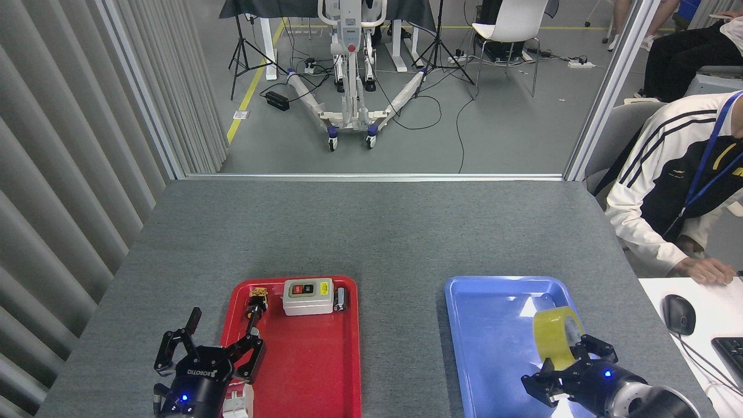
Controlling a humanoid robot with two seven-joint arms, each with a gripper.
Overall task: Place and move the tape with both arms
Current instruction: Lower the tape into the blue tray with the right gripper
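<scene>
Yellow tape (555, 337) pinched by right gripper (566, 364) over blue tray (493, 342); left gripper (206, 342) spread, empty

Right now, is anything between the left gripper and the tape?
Yes. The left gripper, fingers spread, sits at the red tray's left edge; that tray and bare table separate it from the tape, which is in the air over the blue tray, held by the right gripper.

I am working in a robotics lab: my grey felt-topped table (371, 232) sits behind ribbed partition panels (69, 145), and beyond it the grey floor holds tripods (246, 46), trailing cables (458, 122), a wheeled lift frame (350, 75) and yellow floor tape (252, 81), with a lanyard-wearing person (673, 180) at a desk
</scene>
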